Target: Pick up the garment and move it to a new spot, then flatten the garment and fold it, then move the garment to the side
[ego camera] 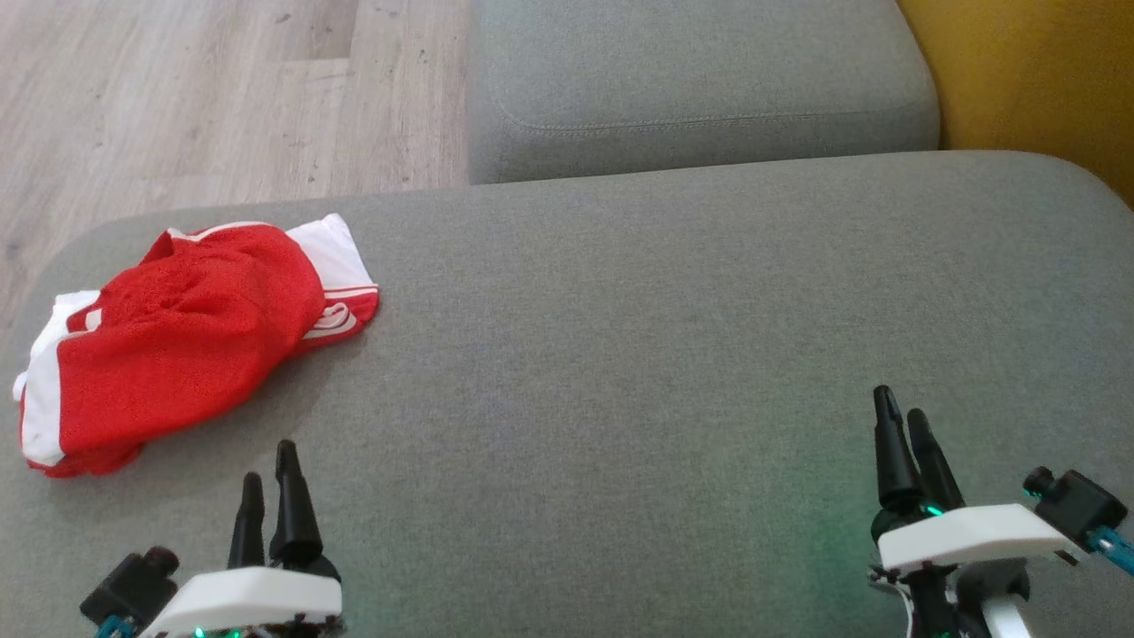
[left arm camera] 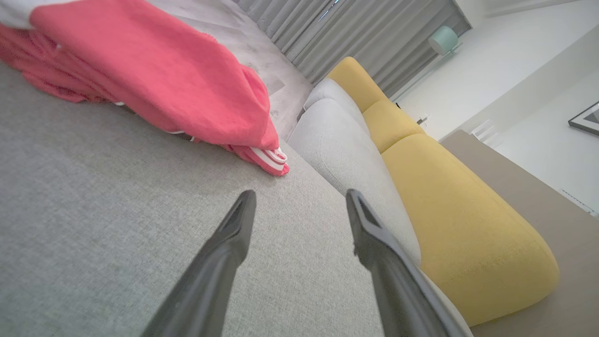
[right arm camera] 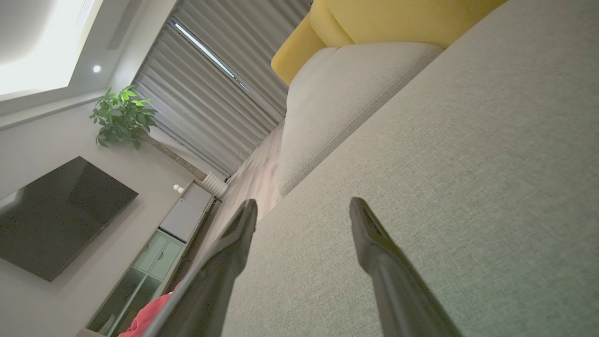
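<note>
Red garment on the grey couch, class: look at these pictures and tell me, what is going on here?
Nothing is held yet. The red garment, white-trimmed, lies crumpled on the grey seat cushion at the robot's left. The left pincer is open and empty, just short of it. The right pincer, also open and empty, is over bare cushion far to the right.

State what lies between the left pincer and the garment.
Bare grey cushion separates the left pincer from the garment, as the head view shows.
</note>
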Robot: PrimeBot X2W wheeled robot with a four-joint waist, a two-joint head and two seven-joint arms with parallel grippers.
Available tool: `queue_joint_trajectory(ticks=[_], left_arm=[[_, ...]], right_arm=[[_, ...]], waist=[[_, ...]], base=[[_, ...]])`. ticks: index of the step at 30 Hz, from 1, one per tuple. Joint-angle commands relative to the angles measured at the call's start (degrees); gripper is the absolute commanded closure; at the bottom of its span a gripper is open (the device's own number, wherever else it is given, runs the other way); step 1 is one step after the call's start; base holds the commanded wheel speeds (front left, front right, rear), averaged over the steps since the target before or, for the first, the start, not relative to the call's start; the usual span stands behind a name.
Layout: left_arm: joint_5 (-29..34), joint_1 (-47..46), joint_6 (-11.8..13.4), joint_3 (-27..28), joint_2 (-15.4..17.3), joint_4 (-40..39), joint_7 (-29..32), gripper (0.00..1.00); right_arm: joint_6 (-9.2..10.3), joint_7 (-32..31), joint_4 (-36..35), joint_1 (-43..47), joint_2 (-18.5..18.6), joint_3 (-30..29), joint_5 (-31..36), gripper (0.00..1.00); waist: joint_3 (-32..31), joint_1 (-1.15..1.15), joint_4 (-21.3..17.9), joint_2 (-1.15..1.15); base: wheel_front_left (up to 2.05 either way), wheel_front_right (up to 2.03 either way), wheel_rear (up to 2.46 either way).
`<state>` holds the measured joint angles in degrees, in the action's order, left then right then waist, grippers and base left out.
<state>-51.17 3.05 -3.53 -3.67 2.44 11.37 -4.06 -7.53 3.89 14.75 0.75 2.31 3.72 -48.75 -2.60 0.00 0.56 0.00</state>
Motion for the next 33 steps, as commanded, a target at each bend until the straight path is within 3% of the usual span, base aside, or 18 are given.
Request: queue_joint_trajectory(ticks=[1,33], left_arm=[[2.1,-1.2,0.0,0.5,0.3,-2.5,-0.8,0.0],[25.5,1.4,0.6,-3.4,0.4,-4.1,-6.1,0.0]], right_arm=[[0.02,0.9,-2.4,-1.1,0.3,1.4,2.1,0.0],[0.03,6.3,-3.8,0.7,0.5,6.0,25.5,0.0]], waist=[[-0.1,0.0,0.0,0.0],[-1.1,0.0,0.9,0.0]], base=[[0.0,0.0,0.0],[0.0,0.0,0.0]])
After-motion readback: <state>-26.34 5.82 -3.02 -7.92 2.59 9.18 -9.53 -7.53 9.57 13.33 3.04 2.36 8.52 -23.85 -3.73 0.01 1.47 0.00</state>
